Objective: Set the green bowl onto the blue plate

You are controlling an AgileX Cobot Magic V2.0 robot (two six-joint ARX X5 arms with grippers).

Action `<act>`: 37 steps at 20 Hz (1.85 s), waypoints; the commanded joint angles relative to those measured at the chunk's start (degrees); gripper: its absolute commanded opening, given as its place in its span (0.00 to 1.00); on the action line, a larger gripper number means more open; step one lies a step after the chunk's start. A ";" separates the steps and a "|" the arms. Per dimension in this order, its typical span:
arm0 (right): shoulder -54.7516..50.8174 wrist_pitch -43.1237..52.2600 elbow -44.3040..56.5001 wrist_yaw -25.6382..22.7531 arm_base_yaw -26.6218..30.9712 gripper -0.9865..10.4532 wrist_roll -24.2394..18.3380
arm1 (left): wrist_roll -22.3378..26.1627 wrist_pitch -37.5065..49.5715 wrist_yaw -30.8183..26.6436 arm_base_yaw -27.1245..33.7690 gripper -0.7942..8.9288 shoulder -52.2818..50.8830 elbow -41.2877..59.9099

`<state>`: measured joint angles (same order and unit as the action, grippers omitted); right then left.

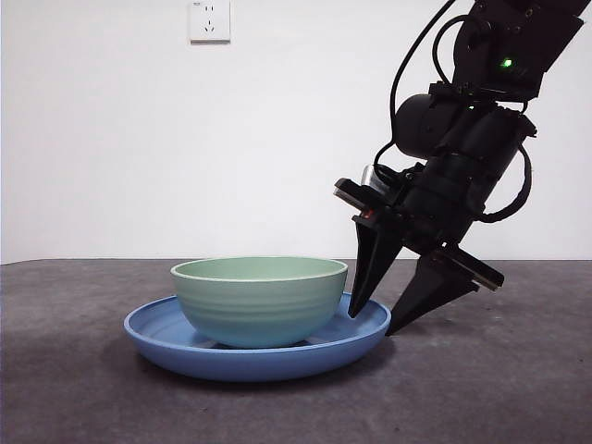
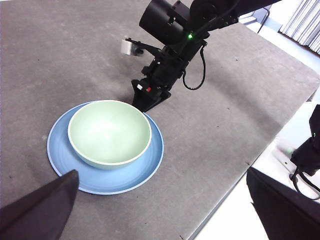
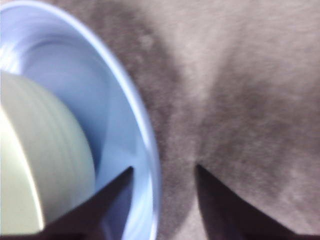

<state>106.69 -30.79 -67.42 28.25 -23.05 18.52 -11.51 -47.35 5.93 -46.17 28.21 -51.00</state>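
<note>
The green bowl (image 1: 259,301) (image 2: 110,131) (image 3: 40,165) sits upright in the middle of the blue plate (image 1: 157,338) (image 2: 150,155) (image 3: 115,110) on the grey table. My right gripper (image 1: 372,324) (image 2: 145,106) (image 3: 164,167) is low at the plate's right side and open. It straddles the plate's rim, one jaw over the plate beside the bowl and the other outside over the table. Nothing is held between them. My left gripper (image 2: 162,172) hangs high to the left of the plate, open and empty.
The table's grey mat ends at an edge (image 2: 225,200) near the left arm's side, with black equipment (image 2: 310,145) beyond it. A white wall with a socket (image 1: 209,18) stands behind the table.
</note>
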 commanded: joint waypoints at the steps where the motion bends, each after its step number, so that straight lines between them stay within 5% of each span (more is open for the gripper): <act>1: -1.62 -0.81 -2.91 -1.29 0.92 0.29 -0.17 | -0.13 0.66 0.04 -0.50 0.67 0.20 -0.31; 6: -10.69 -6.97 -7.87 -2.29 4.28 0.35 -4.20 | 0.31 0.66 0.04 -0.50 0.67 0.20 -0.31; 14: -34.47 -20.37 -7.91 -11.08 4.44 0.48 -13.05 | 1.01 0.66 0.04 -0.50 0.67 0.20 -0.31; 22: -55.34 -30.69 -4.46 -14.25 4.42 0.60 -13.94 | 1.81 0.68 0.04 -0.50 0.67 0.20 -0.31; 29: -76.00 -32.04 8.85 -15.34 4.44 0.61 -14.88 | 1.81 0.70 0.04 -0.50 0.67 0.20 -0.31; 37: -80.63 -31.32 14.73 -14.62 4.44 0.63 -14.43 | 1.81 0.68 0.04 -0.50 0.66 0.20 -0.31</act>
<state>26.00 -62.65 -52.23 13.47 -18.33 4.29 -10.37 -47.35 5.93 -46.17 28.21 -51.00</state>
